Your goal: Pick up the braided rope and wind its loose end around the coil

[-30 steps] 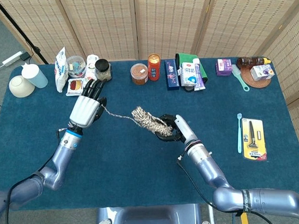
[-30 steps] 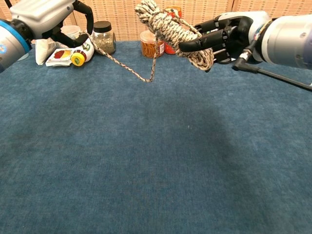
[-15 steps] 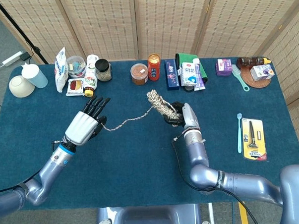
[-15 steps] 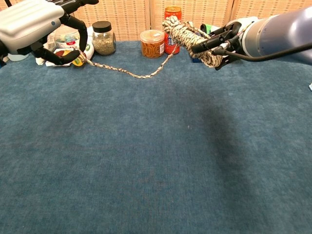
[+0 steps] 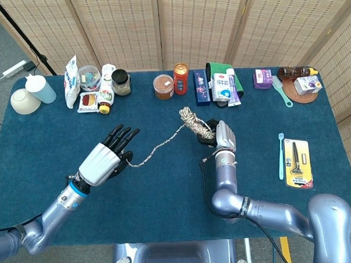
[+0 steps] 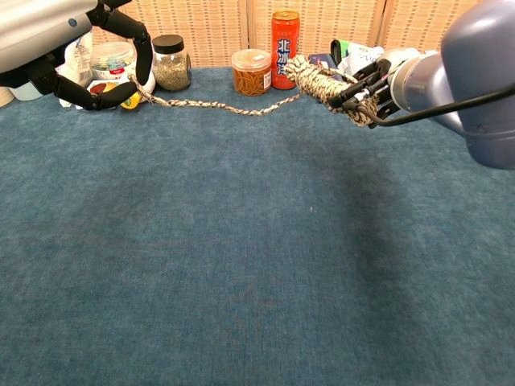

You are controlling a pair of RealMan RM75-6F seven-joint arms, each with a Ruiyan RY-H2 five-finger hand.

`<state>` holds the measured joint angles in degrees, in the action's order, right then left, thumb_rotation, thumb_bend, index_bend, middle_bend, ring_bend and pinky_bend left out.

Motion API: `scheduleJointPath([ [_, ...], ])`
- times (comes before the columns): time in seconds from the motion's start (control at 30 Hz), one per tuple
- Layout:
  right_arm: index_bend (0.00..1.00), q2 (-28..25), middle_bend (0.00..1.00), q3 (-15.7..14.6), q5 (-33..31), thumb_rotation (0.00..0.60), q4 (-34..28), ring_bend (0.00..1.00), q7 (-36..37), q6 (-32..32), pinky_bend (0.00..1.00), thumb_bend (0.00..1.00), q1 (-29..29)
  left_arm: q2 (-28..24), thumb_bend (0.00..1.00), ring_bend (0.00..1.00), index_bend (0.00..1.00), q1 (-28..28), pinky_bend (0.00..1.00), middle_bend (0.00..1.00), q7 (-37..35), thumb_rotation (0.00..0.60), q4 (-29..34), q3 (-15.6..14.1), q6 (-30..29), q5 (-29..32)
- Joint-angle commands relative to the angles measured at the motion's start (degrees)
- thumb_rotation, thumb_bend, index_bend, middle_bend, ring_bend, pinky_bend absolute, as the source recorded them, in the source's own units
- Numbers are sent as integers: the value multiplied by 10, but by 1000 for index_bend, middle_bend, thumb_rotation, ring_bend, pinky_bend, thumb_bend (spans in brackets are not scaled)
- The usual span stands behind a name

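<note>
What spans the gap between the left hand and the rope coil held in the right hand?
Only the rope's loose end, running from the left hand to the coil; bare blue table beneath, clearest in head view.

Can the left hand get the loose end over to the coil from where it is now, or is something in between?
Probably yes. The left hand holds the loose end, and only bare blue table lies between it and the coil in the right hand. The jars and packets stand further back.

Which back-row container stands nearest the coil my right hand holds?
The red can, directly behind the coil in the right hand; the jars sit farther left.
</note>
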<state>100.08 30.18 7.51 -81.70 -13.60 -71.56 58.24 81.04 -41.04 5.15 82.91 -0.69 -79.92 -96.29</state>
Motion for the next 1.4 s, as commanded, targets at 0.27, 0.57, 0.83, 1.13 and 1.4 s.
scheduleJointPath([
  [0.27,767,31,660,6,12,600,58,564,-32,6,653,753,-6,-38,406,0,625,4,0,0,24,600,93,3,4,-36],
  [0.57,768,44,660,-6,42,600,70,564,-61,21,653,753,-20,-41,404,0,625,-6,0,0,21,600,160,43,30,-4],
  [0.83,768,38,660,-30,97,600,34,565,-65,37,653,753,-42,-35,403,0,625,-28,0,0,31,600,224,102,83,91],
  [1.13,770,27,660,-101,214,600,-20,565,-73,54,653,753,-72,16,403,0,625,-71,0,0,58,600,267,206,111,238],
  [1.4,771,27,660,-118,254,600,-31,565,-63,70,653,753,-93,82,403,0,630,-113,0,0,77,600,274,292,91,384],
])
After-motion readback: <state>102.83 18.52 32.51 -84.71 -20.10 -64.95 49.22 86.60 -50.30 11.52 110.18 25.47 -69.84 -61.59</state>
